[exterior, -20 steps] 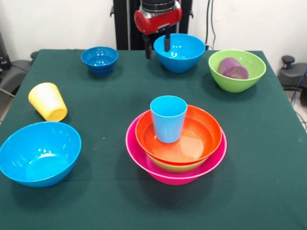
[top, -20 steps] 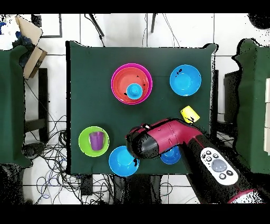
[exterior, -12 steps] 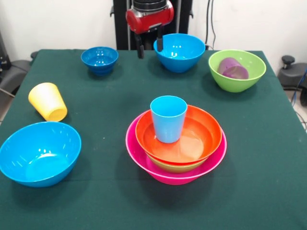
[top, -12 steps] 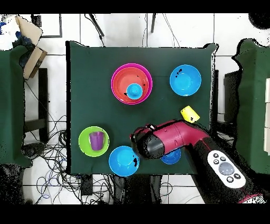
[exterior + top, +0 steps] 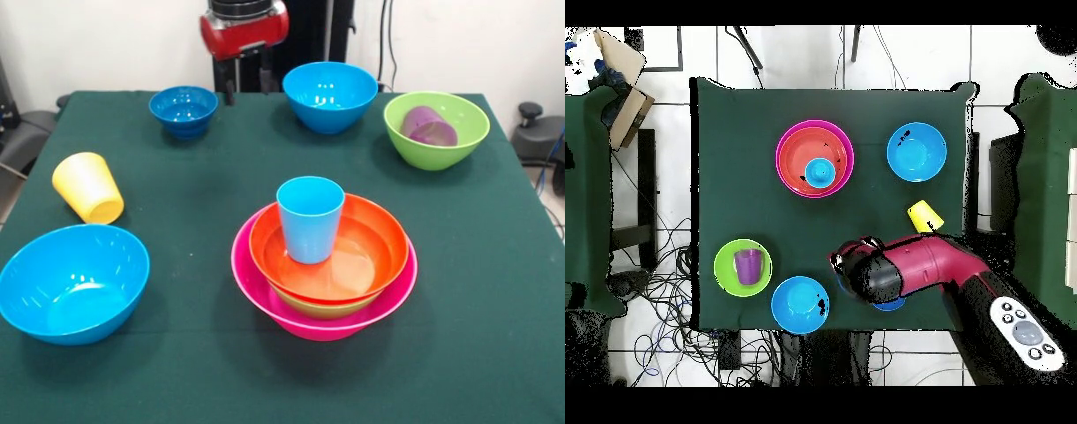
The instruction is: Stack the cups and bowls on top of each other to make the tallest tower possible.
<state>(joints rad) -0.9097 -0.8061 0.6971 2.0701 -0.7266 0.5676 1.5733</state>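
Fingers of gripper (image 5: 246, 85) hang apart, empty, at far edge of table (image 5: 494, 291). Near-centre: tower (image 5: 323, 265). Further back, small dark-blue bowl (image 5: 184, 109) beside gripper: prob. light, stiff, glossy-slick; pinch across rim wall, grip firm.

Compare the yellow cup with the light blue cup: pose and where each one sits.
The yellow cup lies tipped on its side on the table; the light blue cup stands upright. The yellow cup sits alone; the light blue cup stands inside the orange bowl. Both are small, tapered tumblers.
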